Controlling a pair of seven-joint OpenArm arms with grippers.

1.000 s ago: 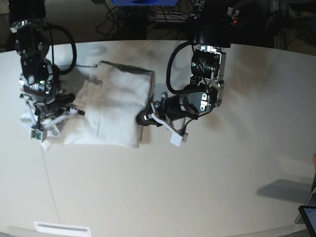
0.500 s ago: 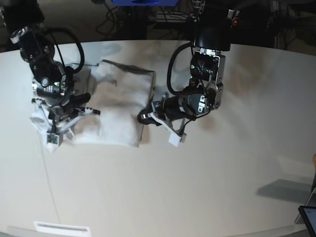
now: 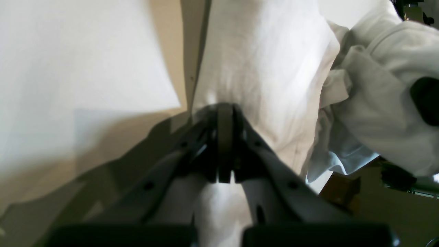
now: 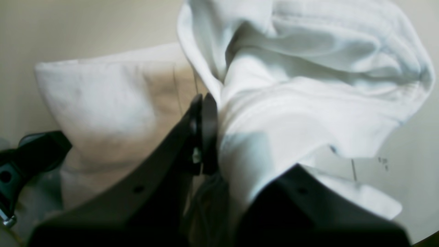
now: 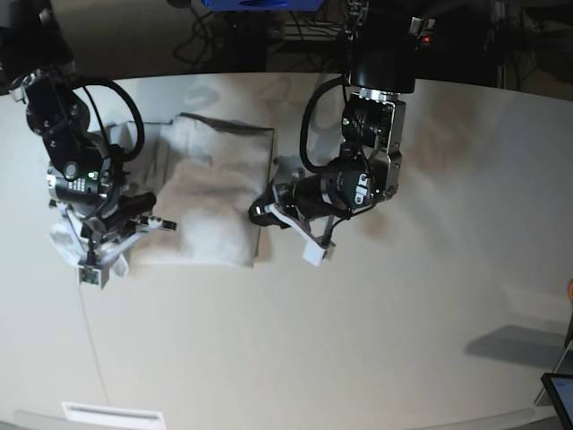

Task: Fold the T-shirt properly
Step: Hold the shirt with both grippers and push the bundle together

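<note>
The white T-shirt (image 5: 213, 184) lies as a folded, wrinkly bundle on the off-white table (image 5: 376, 340), left of centre. My left gripper (image 5: 261, 213) is at its right edge, and in the left wrist view it (image 3: 224, 109) is shut on the flat cloth (image 3: 267, 58). My right gripper (image 5: 92, 262) is at the shirt's left end. In the right wrist view it (image 4: 203, 100) is shut against a bunched, lifted fold of the T-shirt (image 4: 308, 103). The flat part of the shirt (image 4: 103, 103) lies behind it.
A tablet corner (image 5: 560, 394) shows at the lower right edge. A white strip (image 5: 112, 415) lies at the table's front left edge. Dark cables and equipment (image 5: 269, 27) stand behind the table's curved far edge.
My right arm has shifted right and toward the front, dragging the bunched left end of the shirt. My left arm has edged slightly left at the shirt's right edge.
</note>
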